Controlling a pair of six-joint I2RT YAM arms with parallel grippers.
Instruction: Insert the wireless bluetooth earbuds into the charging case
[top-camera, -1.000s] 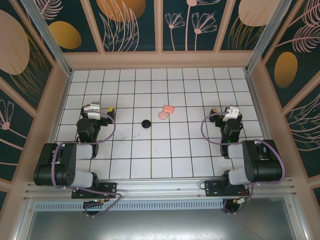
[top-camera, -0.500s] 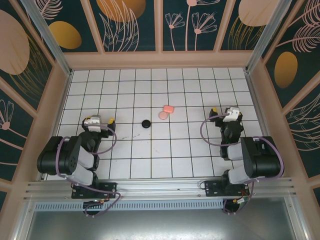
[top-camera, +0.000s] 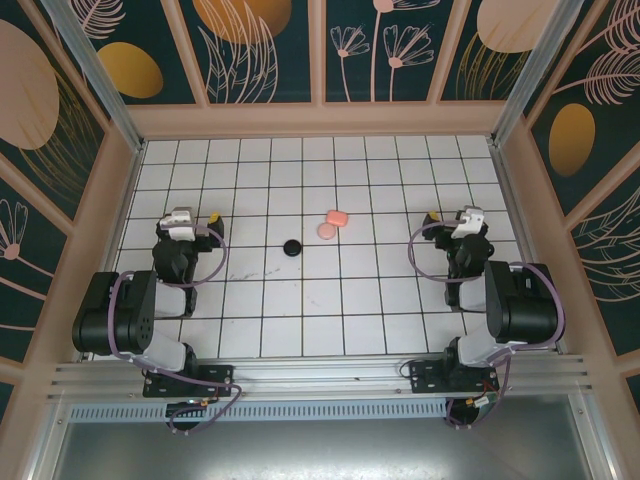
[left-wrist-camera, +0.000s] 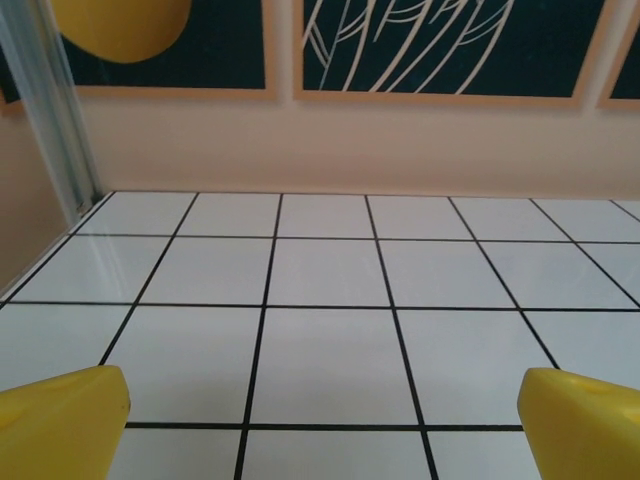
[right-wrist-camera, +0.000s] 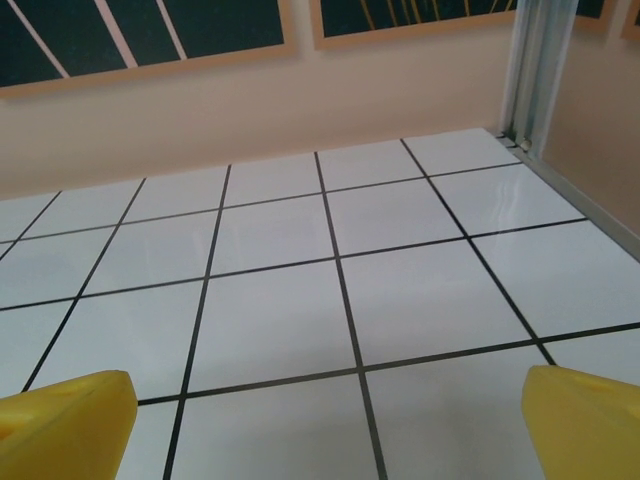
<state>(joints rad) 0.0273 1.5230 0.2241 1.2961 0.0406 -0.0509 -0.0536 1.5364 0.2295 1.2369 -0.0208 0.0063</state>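
A round black charging case (top-camera: 292, 247) lies closed on the white tiled floor near the middle. Two pink rounded cases (top-camera: 337, 217) (top-camera: 326, 230) lie touching, just behind it to the right. The earbuds are out of view. My left gripper (top-camera: 196, 217) hovers at the left, about two tiles from the black case, and is open. Its yellow fingertips (left-wrist-camera: 62, 422) stand wide apart over bare tiles. My right gripper (top-camera: 452, 216) hovers at the right, about three tiles from the pink cases. It is open too, its yellow fingertips (right-wrist-camera: 66, 425) wide with nothing between them.
Beige walls (top-camera: 320, 120) with dark floral panels enclose the tiled floor on three sides. An aluminium post (left-wrist-camera: 45, 110) stands at the far left corner and another (right-wrist-camera: 535, 70) at the far right. Both arm bases sit at the near rail (top-camera: 320, 372).
The left arm drew its gripper back toward its base, then moved it forward again to about where it began. The right arm shifted slightly right. The cases have not moved.
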